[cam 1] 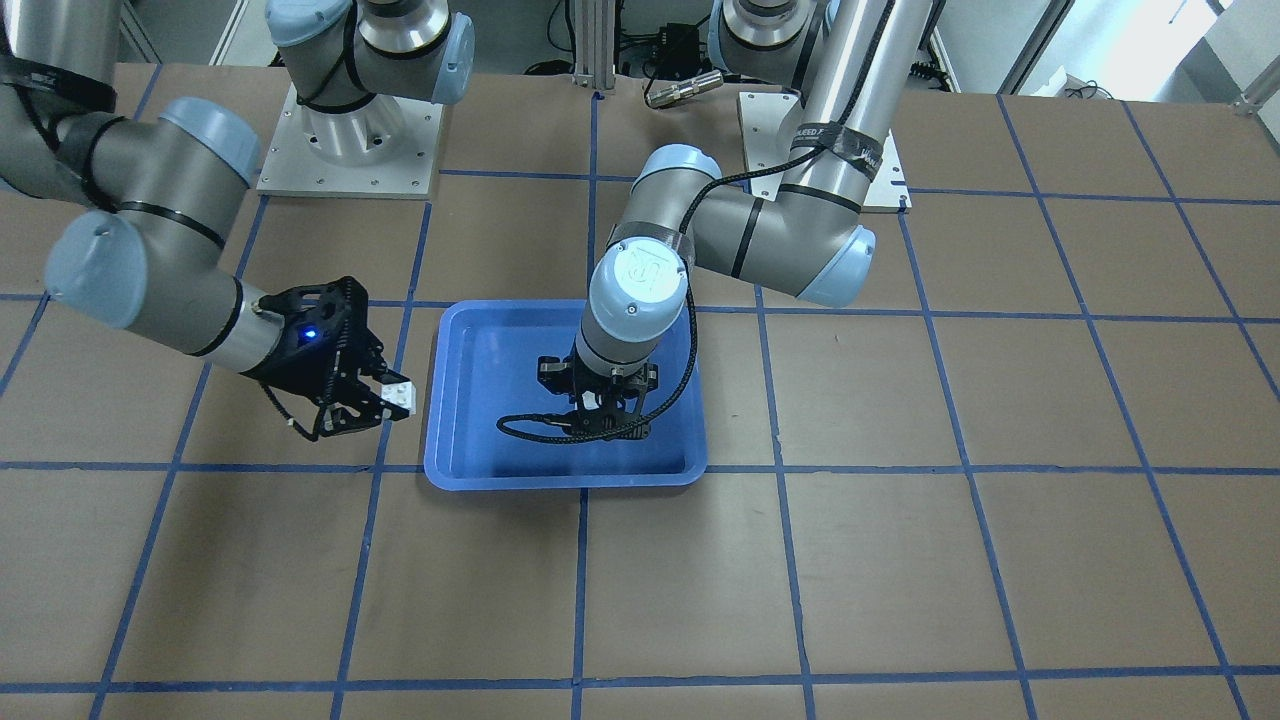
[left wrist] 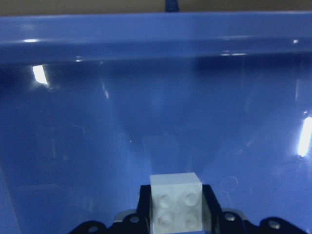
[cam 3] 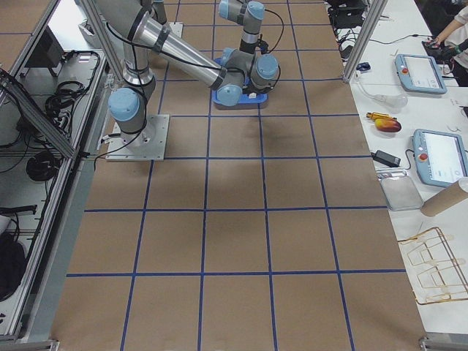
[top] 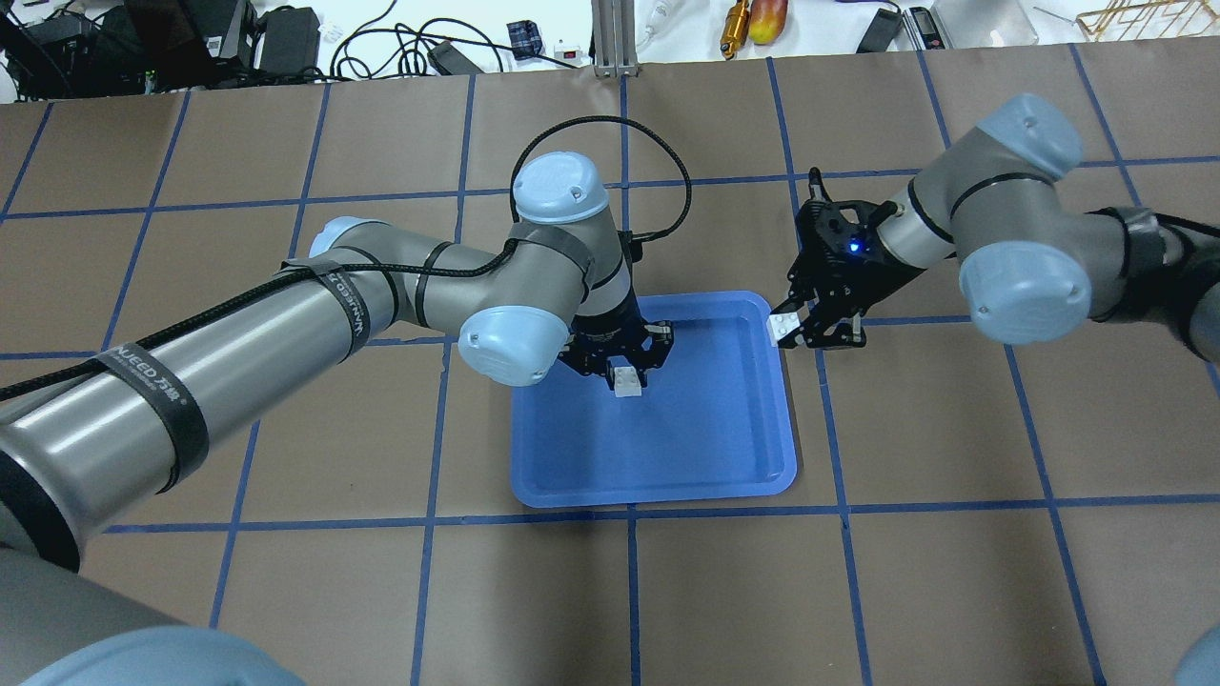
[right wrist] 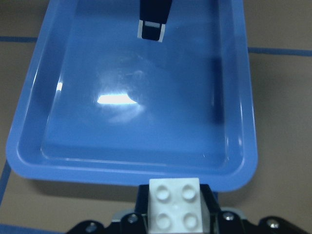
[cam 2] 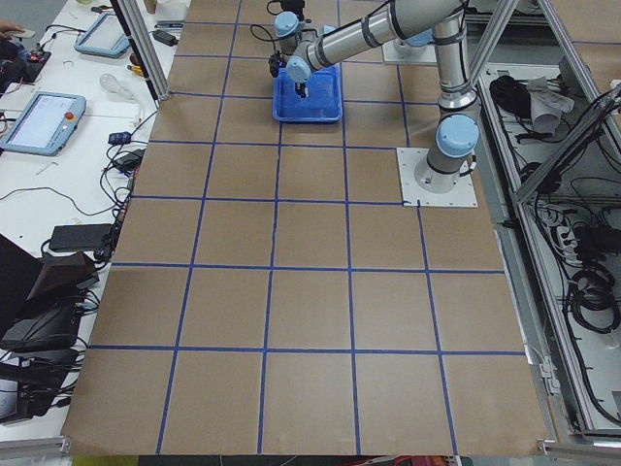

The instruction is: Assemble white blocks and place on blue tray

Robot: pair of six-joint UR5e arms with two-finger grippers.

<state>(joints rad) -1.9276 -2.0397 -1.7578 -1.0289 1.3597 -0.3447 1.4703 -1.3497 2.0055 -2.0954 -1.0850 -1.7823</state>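
The blue tray (top: 667, 457) lies at the table's middle. My left gripper (top: 621, 367) hangs over the tray's inside, shut on one white block (top: 626, 380). In the left wrist view that block (left wrist: 175, 202) sits between the fingers with four round marks facing the camera and the tray floor (left wrist: 146, 122) behind it. My right gripper (top: 799, 329) is shut on the other white block (top: 783, 327), just outside the tray's right rim. In the right wrist view this block (right wrist: 175, 209) shows its studs, with the tray (right wrist: 141, 97) ahead of it. The two blocks are apart.
The table is brown paper with blue tape grid lines (top: 629, 514). Both arm bases (cam 1: 350, 140) stand at the robot's edge. Cables and tools (top: 743, 19) lie beyond the far edge. In the front-facing view the left arm's cable (cam 1: 560, 432) loops over the tray.
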